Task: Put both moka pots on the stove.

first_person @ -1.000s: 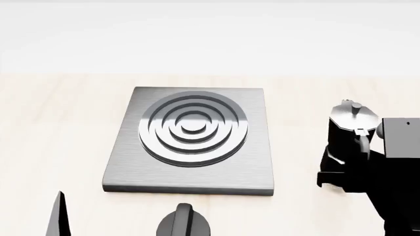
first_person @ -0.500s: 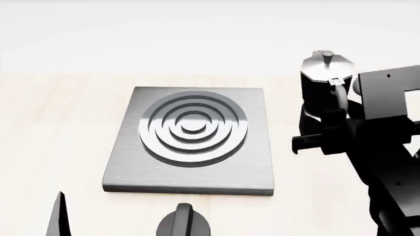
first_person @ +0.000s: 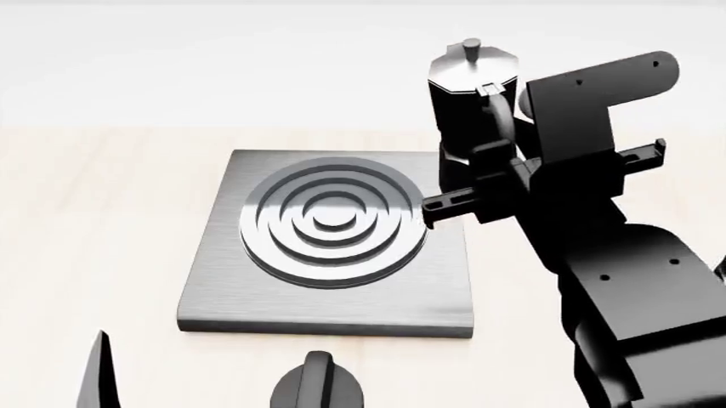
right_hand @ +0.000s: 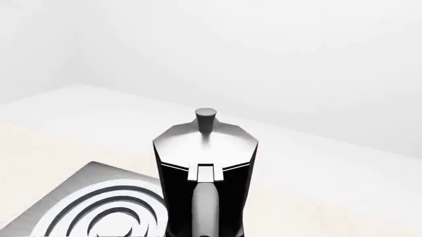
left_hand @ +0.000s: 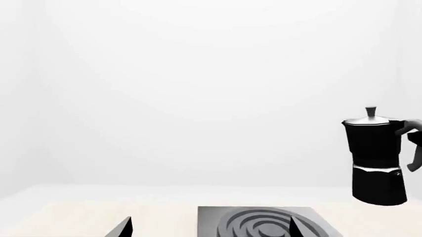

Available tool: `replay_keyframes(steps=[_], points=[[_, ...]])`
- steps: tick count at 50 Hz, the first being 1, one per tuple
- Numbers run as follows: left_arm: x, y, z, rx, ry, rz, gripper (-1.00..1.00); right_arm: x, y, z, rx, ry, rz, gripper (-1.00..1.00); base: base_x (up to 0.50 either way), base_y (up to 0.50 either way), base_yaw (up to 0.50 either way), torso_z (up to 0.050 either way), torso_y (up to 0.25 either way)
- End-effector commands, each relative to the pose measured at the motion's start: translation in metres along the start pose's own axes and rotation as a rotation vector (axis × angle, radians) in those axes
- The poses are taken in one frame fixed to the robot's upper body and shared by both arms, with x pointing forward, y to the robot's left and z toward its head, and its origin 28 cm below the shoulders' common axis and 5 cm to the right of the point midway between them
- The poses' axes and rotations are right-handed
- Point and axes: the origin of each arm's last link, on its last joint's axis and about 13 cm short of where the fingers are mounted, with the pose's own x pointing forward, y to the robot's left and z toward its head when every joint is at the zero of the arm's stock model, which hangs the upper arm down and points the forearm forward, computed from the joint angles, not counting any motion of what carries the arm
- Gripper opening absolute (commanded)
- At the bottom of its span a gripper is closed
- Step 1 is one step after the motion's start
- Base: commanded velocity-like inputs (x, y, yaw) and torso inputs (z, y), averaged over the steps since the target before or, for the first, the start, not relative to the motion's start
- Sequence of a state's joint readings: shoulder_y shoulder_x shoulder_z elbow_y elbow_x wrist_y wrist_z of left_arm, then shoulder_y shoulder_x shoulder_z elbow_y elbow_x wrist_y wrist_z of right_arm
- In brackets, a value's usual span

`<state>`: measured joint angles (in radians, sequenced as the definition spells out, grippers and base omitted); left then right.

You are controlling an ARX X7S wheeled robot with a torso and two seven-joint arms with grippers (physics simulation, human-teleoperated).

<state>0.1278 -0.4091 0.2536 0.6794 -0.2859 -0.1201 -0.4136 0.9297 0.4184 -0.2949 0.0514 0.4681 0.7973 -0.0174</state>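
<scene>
**Stove, one pot raised, knob**

- Table (first_person: 91, 212): pale wood; no writing legible on any item.
- Stove (first_person: 335, 246): grey square plate flat on the table, ringed burner bare.
- Right gripper (first_person: 499, 161): clamped on the handle of a moka pot (first_person: 471, 102), held upright in the air beside the stove's far right corner.
- Knob (first_person: 318, 387): black, just before the stove's near edge.
- Left gripper (left_hand: 211, 229): only finger tips visible, spread apart, holding nothing.

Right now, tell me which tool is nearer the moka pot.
Right. The right tool holds the moka pot by its handle above the stove's far right corner; the left tool sits low at the near-left.
</scene>
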Motion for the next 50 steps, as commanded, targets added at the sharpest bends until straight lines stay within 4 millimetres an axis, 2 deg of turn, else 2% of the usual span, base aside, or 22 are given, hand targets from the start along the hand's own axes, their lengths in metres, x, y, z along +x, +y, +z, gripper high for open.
replay_keyframes(steps=[1, 20, 27, 38, 47, 50], points=[[0.000, 0.001, -0.001, 0.000, 0.000, 0.003, 1.00, 0.021, 0.016, 0.012, 0.000, -0.084, 0.036, -1.00, 0.00, 0.00, 0.00, 0.000, 0.000], [0.001, 0.002, -0.001, 0.001, 0.003, 0.006, 1.00, 0.054, 0.043, 0.005, 0.031, -0.166, 0.096, -1.00, 0.00, 0.00, 0.00, 0.000, 0.001], [0.002, 0.003, -0.003, 0.002, 0.005, 0.010, 1.00, 0.069, 0.049, -0.004, 0.054, -0.192, 0.106, -1.00, 0.00, 0.00, 0.00, 0.000, 0.000], [0.002, 0.004, -0.003, 0.005, 0.013, 0.009, 1.00, 0.093, 0.072, -0.022, 0.074, -0.261, 0.159, -1.00, 0.00, 0.00, 0.00, 0.000, 0.002], [0.002, 0.005, -0.004, 0.003, 0.013, 0.011, 1.00, 0.100, 0.092, -0.031, 0.066, -0.243, 0.209, -1.00, 0.00, 0.00, 0.00, 0.000, 0.000], [0.002, 0.004, -0.004, 0.005, 0.016, 0.010, 1.00, 0.101, 0.094, -0.027, 0.091, -0.253, 0.216, -1.00, 0.00, 0.00, 0.00, 0.000, 0.003]])
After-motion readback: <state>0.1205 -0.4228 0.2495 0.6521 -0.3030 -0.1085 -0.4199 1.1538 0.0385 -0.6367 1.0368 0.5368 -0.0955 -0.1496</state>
